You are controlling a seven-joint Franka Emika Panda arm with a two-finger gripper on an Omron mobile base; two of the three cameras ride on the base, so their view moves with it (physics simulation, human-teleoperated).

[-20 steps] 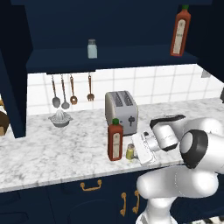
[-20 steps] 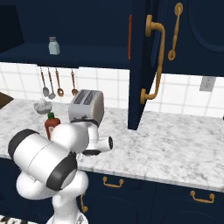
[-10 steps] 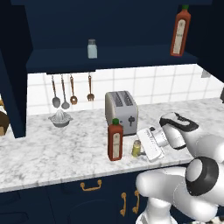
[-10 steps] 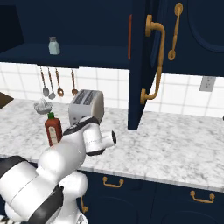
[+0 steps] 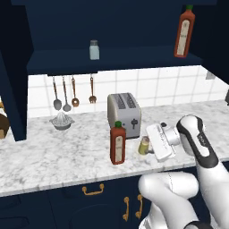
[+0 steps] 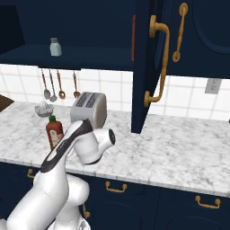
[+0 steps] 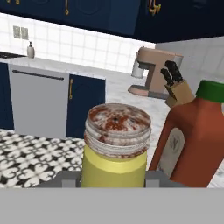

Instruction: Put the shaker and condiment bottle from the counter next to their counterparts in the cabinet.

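Gripper: the two-finger gripper (image 7: 113,177) is clamped on the tiny yellow cylindrical shaker with a grey metal cap (image 7: 114,151), one dark fingertip on each side of the yellow body, low down.
Shaker: it is held slightly tilted above the white-grey marbled stone counter (image 5: 67,154), right in front of the hand and just beside the bottle.
Bottle: the tall red-orange condiment bottle with a green cap (image 5: 118,143) stands just left of the shaker, in front of the silver toaster (image 5: 124,113).
Cabinet: the dark navy wall cabinet (image 5: 112,58) stands open above; on its shelf wait the pale blue-white shaker with a grey cap (image 5: 94,49) and, well apart to the right, a second tall red-orange bottle (image 5: 184,31).
Handling: I'd call the shaker light and rigid, with smooth round sides that could twist or slip in flat pads.
Hold: the body below the ridged cap looks the right place, squeezed across its widest part and kept upright.
Risk: the red bottle sits close enough to be nudged as the shaker comes up.
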